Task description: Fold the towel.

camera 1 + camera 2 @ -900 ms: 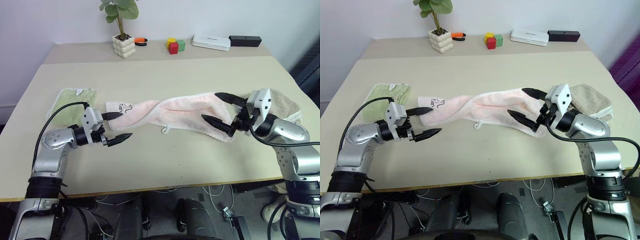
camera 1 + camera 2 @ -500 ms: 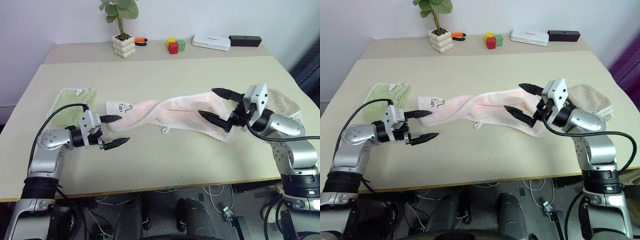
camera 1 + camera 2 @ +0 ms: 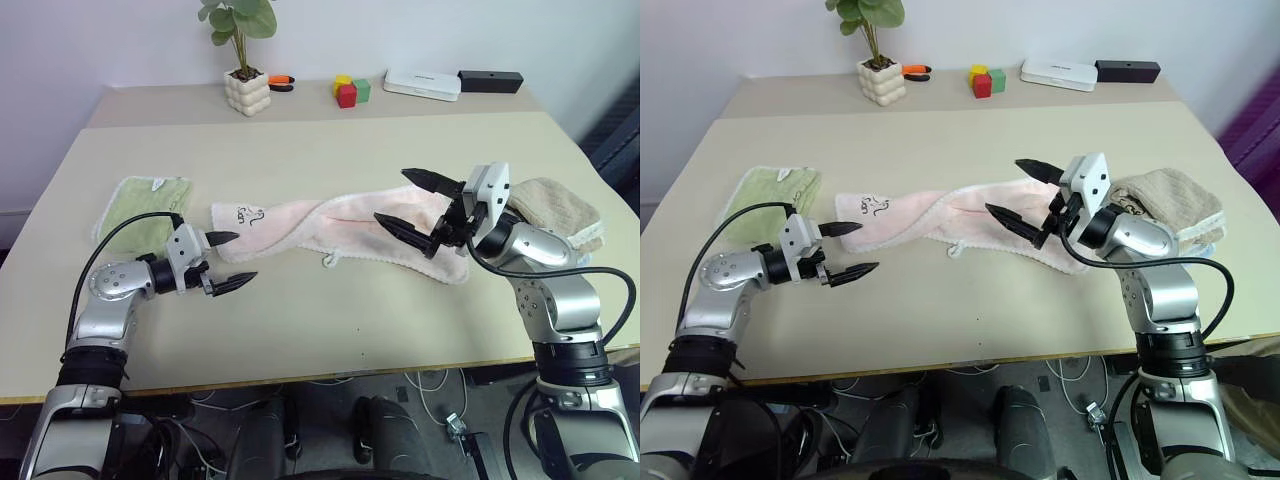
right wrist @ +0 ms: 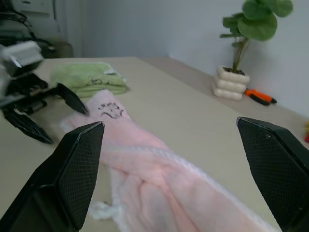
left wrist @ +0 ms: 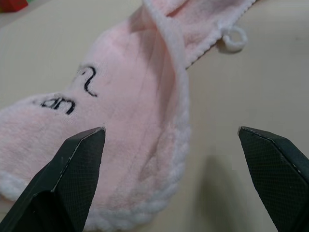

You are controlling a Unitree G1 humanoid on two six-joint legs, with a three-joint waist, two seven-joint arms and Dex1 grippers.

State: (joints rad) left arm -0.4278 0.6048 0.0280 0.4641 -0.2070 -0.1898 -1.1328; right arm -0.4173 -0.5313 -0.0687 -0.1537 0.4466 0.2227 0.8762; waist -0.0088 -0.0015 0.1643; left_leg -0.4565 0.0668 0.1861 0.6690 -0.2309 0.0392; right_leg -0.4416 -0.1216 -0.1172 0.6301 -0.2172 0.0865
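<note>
Across the middle of the frame stretches the table (image 3: 330, 320), a wide beige top, and on it lies the towel (image 3: 330, 228), pale pink, twisted into a long rope-like band running from left of centre to right of centre. Its left end lies flat with dark lettering on it; a small white loop tag (image 3: 329, 261) pokes out from its lower edge near the middle.

On the right of the frame, the right gripper (image 3: 412, 203) hangs above the towel's right end, fingers spread wide with nothing between them, pointing toward the frame's left. On the lower left, the left gripper (image 3: 230, 261) sits low, just beside the towel's lettered end, fingers also wide apart and empty; the upper finger reaches close to the towel's edge, though whether it touches I cannot tell. The left wrist view looks straight down both black fingers (image 5: 72, 179) at that lettered end.

At the right edge lies a beige-tan towel (image 3: 560, 208), bunched, just behind the right arm. At the left sits a light green towel (image 3: 145, 205), folded flat, near the pink one's left end.

Along the top of the frame: a potted plant (image 3: 243, 60) in a white bumpy pot, a white box (image 3: 423, 84), a black box (image 3: 490, 81), coloured blocks (image 3: 351, 91), and an orange-handled tool (image 3: 281, 82).
</note>
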